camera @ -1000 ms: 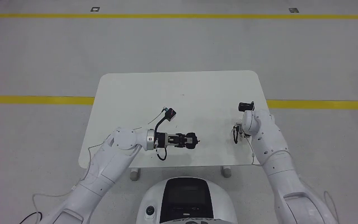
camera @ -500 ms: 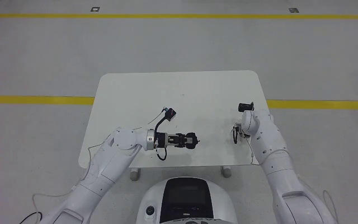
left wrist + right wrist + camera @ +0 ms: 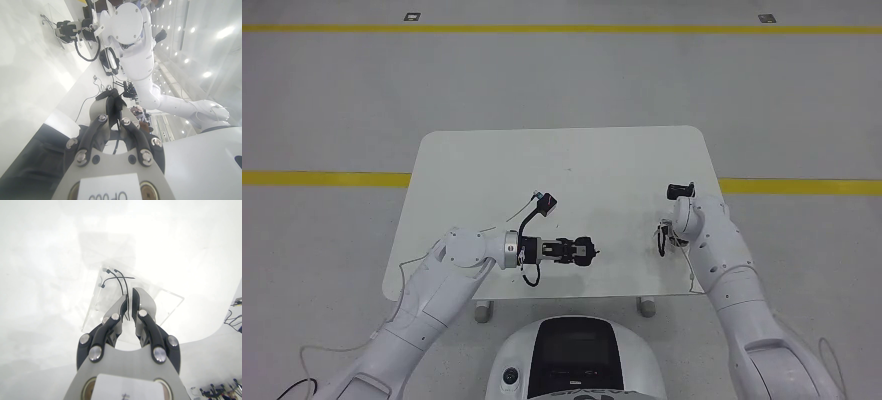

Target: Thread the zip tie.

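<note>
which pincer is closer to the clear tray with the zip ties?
Right. The right pincer is directly over the clear tray, nearly shut around one of its ties. The left pincer is apart, toward the middle of the table, shut on a zip tie.

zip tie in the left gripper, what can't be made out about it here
Left wrist view: the zip tie vanishes inside the shut left gripper; its head and tip are hidden.
Top view: it is too small to see, so threaded or not is unclear.
Right wrist view: whether the right gripper touches the ties in the tray cannot be told.
</note>
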Motion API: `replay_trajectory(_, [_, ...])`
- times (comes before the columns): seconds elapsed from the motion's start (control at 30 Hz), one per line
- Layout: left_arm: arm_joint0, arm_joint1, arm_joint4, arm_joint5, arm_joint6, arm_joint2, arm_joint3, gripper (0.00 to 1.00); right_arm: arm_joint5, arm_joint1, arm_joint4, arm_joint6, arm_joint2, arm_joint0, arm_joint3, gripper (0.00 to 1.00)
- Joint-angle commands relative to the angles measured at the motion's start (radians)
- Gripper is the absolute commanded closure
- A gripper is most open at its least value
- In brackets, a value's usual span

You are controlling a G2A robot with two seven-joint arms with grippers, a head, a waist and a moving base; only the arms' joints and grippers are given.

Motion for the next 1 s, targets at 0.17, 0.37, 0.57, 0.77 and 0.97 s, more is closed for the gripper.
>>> replay_trajectory(0.17, [0.0,0.0,0.0,0.0,0.0,0.0,0.0,1.0,0.001,0.001,0.0,0.0,0.005,0.0,-0.002,1.0])
replay_trajectory(0.37, [0.0,0.0,0.0,0.0,0.0,0.0,0.0,1.0,0.001,0.01,-0.023,0.028,0.03,-0.027,-0.085,1.0])
replay_trajectory(0.57, [0.0,0.0,0.0,0.0,0.0,0.0,0.0,1.0,-0.04,0.025,0.0,0.079,0.091,-0.095,-0.235,1.0])
replay_trajectory(0.77, [0.0,0.0,0.0,0.0,0.0,0.0,0.0,1.0,-0.088,0.038,0.044,0.119,0.151,-0.169,-0.389,1.0])
replay_trajectory(0.97, [0.0,0.0,0.0,0.0,0.0,0.0,0.0,1.0,-0.152,0.046,0.166,0.082,0.219,-0.248,-0.529,1.0])
